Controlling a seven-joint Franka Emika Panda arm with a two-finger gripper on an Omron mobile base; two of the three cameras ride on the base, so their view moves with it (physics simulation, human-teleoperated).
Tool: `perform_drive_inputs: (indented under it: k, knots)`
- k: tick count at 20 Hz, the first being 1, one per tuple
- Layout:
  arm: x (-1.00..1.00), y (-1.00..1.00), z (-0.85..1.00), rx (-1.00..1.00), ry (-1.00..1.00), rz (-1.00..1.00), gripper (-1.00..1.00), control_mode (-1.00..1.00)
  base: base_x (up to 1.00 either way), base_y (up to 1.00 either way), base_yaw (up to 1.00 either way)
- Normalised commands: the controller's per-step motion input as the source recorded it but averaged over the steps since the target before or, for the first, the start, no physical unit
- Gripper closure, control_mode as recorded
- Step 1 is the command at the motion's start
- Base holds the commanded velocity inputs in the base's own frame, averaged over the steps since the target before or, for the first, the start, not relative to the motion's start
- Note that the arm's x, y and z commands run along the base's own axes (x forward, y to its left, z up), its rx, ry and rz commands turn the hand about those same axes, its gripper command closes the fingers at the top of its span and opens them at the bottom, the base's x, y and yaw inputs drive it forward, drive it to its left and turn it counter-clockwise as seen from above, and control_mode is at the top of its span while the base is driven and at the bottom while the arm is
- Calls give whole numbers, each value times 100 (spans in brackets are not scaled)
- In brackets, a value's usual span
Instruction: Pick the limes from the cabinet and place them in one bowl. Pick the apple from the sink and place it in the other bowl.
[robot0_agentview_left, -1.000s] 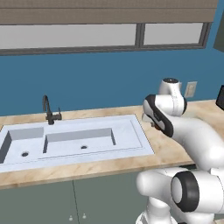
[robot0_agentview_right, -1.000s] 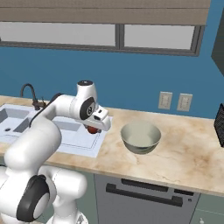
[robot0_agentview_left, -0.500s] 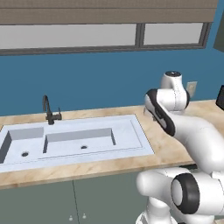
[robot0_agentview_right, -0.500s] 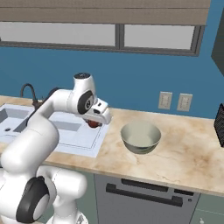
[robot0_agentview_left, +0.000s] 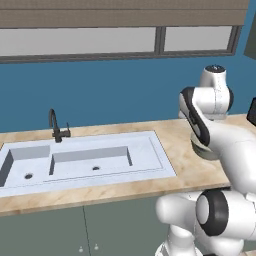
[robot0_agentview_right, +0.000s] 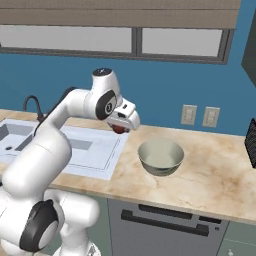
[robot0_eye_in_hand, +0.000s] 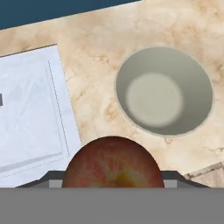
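A: Beige marbled counter (robot0_agentview_right: 210, 170) under a blue wall, with the pale sink (robot0_agentview_left: 85, 160) set in to the left of the grey-green bowl (robot0_agentview_right: 160, 156).

B: And the gripper (robot0_agentview_right: 120, 126)?

A: Closed on the apple (robot0_eye_in_hand: 113, 162), held in the air left of the bowl, above the counter strip by the sink's right rim.

B: So which way next?

A: Probably rightward and down; bowl mouth (robot0_eye_in_hand: 164, 90) open and unoccupied, lying ahead of the fruit in the hand view, slightly right.

B: Look of the fruit?

A: Round, red with a yellowish blush, mottled; no long axis worth minding.
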Motion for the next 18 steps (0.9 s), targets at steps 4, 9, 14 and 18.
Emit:
perform_drive_inputs:
  k: [4, 9, 14, 18]
  knots:
    - [2, -63, 3, 0, -5, -17, 100, -100, 0, 0, 0]
    - [-3, -57, -5, 0, -8, -17, 100, -100, 0, 0, 0]
    - [-7, -44, -28, -2, -3, -16, 100, -100, 0, 0, 0]
    - [-12, -43, -24, 0, -1, -14, 100, -100, 0, 0, 0]
